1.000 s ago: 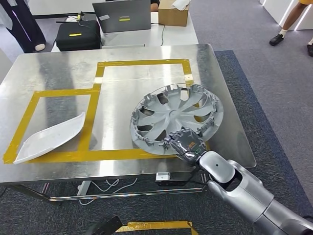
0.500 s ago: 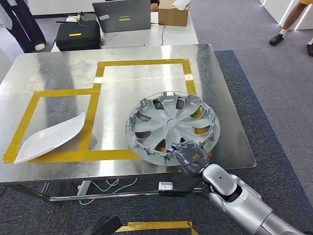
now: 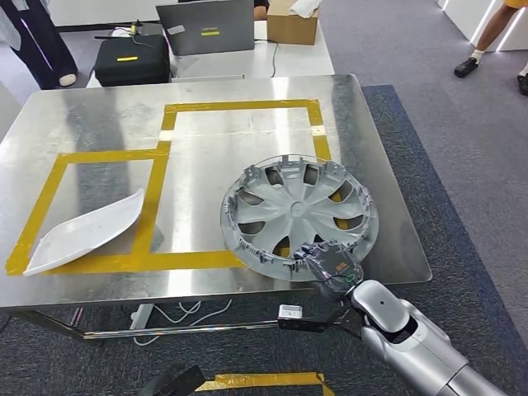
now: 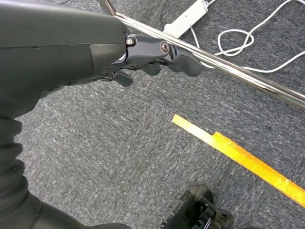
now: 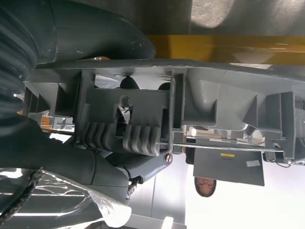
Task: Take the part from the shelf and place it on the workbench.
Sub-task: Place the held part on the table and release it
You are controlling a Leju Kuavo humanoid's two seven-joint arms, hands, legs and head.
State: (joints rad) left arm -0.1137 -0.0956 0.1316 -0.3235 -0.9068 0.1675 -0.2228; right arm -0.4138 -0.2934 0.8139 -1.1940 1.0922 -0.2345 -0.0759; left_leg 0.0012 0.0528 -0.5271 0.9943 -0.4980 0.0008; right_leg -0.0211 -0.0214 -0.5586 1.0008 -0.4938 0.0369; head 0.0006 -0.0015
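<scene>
Head view: right hand grips unbranded wheel cover on workbench.

right hand clamped on rim; left hand hanging, fingers loosely curled, holding nothing.

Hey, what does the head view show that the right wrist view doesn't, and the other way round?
Head view alone: the whole wheel cover on the steel workbench, the white curved part inside the yellow tape outline, and a laptop behind. Right wrist view alone: the cover's ribbed clips and wire ring up close. Both: the right hand gripping the cover's near rim, over yellow tape.
</scene>
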